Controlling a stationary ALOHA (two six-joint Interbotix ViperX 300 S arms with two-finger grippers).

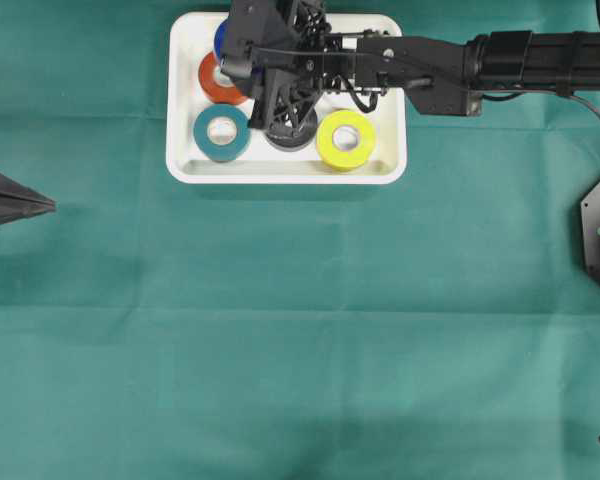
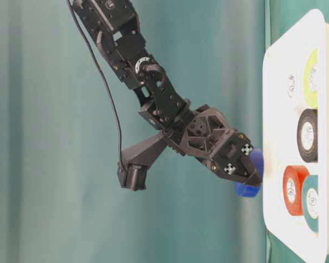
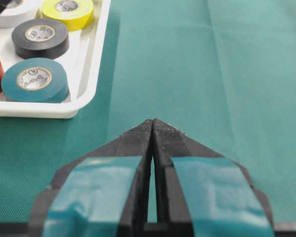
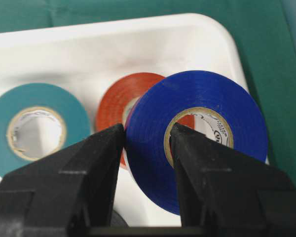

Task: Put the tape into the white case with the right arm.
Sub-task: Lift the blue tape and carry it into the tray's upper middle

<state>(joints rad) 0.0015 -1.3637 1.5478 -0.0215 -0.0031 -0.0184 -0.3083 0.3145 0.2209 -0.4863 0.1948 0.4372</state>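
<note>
- The blue tape was held roughly flat in the right gripper, one finger pressed on the roll's outer face and the other set through its core, so the jaws were narrow and clamped on the roll's wall.
- In the overhead view the blue tape showed only as a sliver at the far left corner of the white case, mostly hidden under the right gripper.
- The table-level view showed the blue tape raised above the white case, not touching it.
- The right arm reached in from the right side across the case.
- Inside the case lay a red tape at the left, a teal tape near it, a black tape in the middle partly under the gripper, and a yellow tape at the right.
- The left gripper, black with teal bands, rested at the left edge of the green-covered bench, well apart from the case, its jaws pressed together and holding nothing.
</note>
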